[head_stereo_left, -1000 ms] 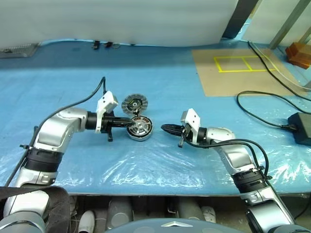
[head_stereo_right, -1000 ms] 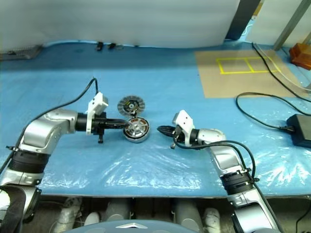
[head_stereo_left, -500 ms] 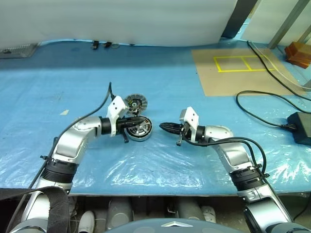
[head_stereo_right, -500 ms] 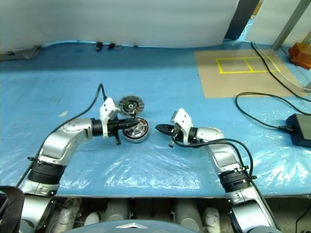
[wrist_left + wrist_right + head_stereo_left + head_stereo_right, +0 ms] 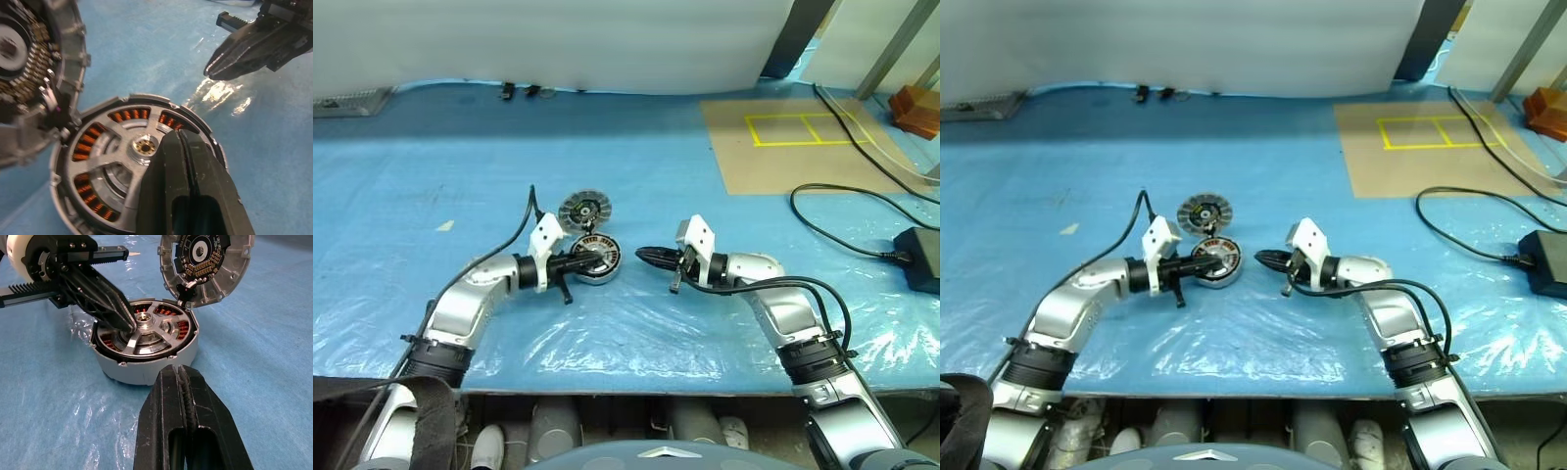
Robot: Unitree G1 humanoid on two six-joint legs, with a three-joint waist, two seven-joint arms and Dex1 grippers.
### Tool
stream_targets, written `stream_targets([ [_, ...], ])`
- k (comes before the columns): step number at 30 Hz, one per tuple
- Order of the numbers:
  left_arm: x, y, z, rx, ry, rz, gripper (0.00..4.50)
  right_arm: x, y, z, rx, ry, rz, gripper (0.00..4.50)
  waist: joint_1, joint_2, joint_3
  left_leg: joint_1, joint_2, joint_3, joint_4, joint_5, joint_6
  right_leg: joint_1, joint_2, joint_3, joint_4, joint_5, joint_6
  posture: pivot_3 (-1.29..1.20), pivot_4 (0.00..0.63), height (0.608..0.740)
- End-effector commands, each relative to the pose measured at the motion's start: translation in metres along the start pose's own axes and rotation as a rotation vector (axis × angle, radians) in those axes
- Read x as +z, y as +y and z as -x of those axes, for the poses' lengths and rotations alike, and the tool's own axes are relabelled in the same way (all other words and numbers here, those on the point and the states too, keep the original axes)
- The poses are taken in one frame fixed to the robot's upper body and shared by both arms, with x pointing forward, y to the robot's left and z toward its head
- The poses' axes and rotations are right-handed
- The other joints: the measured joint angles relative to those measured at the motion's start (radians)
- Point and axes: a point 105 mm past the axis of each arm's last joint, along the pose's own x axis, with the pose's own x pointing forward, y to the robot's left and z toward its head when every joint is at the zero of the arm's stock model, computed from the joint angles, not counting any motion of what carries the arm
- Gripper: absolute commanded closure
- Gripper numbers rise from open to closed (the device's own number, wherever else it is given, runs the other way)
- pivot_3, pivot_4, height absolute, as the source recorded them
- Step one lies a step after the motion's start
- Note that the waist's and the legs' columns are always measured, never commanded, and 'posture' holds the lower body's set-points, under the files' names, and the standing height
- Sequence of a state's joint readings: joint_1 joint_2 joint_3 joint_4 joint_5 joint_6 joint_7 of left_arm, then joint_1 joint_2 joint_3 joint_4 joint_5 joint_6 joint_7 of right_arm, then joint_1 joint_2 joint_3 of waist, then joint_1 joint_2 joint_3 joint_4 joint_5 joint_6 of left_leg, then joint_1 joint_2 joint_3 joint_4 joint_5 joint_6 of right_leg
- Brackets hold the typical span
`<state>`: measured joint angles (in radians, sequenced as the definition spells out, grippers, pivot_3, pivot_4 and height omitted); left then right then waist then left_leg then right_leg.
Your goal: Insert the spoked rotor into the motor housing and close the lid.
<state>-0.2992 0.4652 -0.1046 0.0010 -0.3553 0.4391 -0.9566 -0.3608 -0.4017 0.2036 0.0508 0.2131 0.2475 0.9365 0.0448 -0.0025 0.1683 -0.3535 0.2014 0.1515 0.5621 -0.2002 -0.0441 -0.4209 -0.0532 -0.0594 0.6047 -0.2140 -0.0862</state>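
The motor housing (image 5: 146, 363), a short silver cup with copper windings showing under a spoked top face, sits mid-table. Behind it the lid (image 5: 584, 209), a ribbed silver disc with a dark centre, stands tilted against the housing's far rim (image 5: 205, 259). My left gripper (image 5: 598, 259) is shut, its tips resting on the housing's top face beside the hub (image 5: 179, 135). My right gripper (image 5: 641, 255) is shut on nothing and hovers a short gap to the right of the housing, pointing at it (image 5: 179, 368).
Crinkled clear plastic covers the blue table (image 5: 440, 166). A brown sheet (image 5: 783, 162) with yellow tape rectangles lies at the back right. A black cable (image 5: 842, 211) and a black box (image 5: 920, 257) lie at the right. The front edge (image 5: 607, 370) runs close below both arms.
My left arm has sunk and drawn inward; its shut tips went from the housing's left rim onto the top face by the hub. The right arm has kept still.
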Motion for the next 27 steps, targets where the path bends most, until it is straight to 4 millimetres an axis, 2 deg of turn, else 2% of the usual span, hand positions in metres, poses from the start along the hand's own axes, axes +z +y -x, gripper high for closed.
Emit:
stream_targets([
  [1,-0.002,0.002,0.01,0.016,0.007,0.0,4.47,0.012,-0.004,0.002,-0.01,-0.039,0.032,4.5,-0.001,0.0,0.0,0.0,0.0,0.0,0.0,0.0,0.0,0.0,0.0,0.0,0.0,0.0,0.0,0.0,0.15,0.74],
  [4,-0.006,0.007,0.011,0.048,0.027,-0.027,4.47,0.012,-0.005,0.002,-0.008,-0.038,0.034,4.5,0.0,0.0,0.0,0.0,0.0,0.0,0.0,-0.001,0.001,0.0,0.0,0.0,0.0,0.0,0.0,0.0,0.15,0.74],
  [12,0.019,0.007,0.006,0.044,-0.109,-0.001,4.47,0.012,-0.006,0.002,-0.004,-0.037,0.035,4.5,0.0,0.0,0.0,0.001,0.0,0.0,0.001,-0.003,0.002,0.0,0.0,0.0,0.0,0.0,0.0,0.0,0.15,0.74],
  [18,0.034,0.01,0.026,0.054,-0.192,-0.012,4.47,0.01,-0.005,0.001,-0.002,-0.035,0.032,4.5,-0.003,0.0,0.0,0.0,0.0,0.0,0.0,-0.003,0.002,0.0,0.0,0.0,0.0,0.0,0.0,0.0,0.15,0.74],
  [23,0.014,0.021,0.057,0.144,-0.14,-0.005,4.47,0.012,-0.005,0.0,0.001,-0.041,0.033,4.5,-0.004,0.0,0.0,0.001,0.0,0.001,0.0,-0.003,0.002,0.0,0.0,0.0,0.0,0.0,0.0,0.0,0.15,0.74],
  [27,0.001,0.037,0.068,0.243,-0.106,-0.002,4.47,0.015,-0.004,0.0,0.006,-0.047,0.035,4.5,0.004,0.0,0.0,0.002,0.0,0.0,0.0,-0.003,0.002,-0.001,0.0,0.0,0.0,0.0,0.0,0.0,0.15,0.74],
])
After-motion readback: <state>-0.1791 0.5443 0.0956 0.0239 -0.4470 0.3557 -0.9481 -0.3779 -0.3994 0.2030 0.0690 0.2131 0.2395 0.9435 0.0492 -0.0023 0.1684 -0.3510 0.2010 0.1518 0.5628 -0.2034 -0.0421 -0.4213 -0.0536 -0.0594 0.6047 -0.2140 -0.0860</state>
